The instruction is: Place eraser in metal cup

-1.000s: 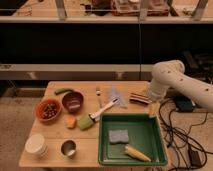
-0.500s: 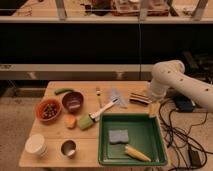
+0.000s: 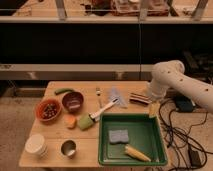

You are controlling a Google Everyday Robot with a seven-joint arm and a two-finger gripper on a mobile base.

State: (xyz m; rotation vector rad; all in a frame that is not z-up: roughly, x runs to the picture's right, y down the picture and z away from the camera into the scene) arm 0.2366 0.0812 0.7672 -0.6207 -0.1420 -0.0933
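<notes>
0 of 3 steps done. Eraser (image 3: 140, 98) lies right of centre, my gripper (image 3: 153, 109) just beside it; can't tell if it's wide or narrow. Metal cup (image 3: 68, 148) lower left, well apart. Grab, carry, drop remain.

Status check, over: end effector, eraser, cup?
End effector at right edge of table, beside eraser. Eraser on table, ungrasped. Metal cup front-left. Brush lies between.

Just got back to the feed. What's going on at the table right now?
The robot arm's gripper hangs at the table's right side, just right of the eraser and above the far right corner of the green tray. The eraser lies on the table, not yet picked up. The metal cup stands near the front left, beside the white stacked cups.
</notes>
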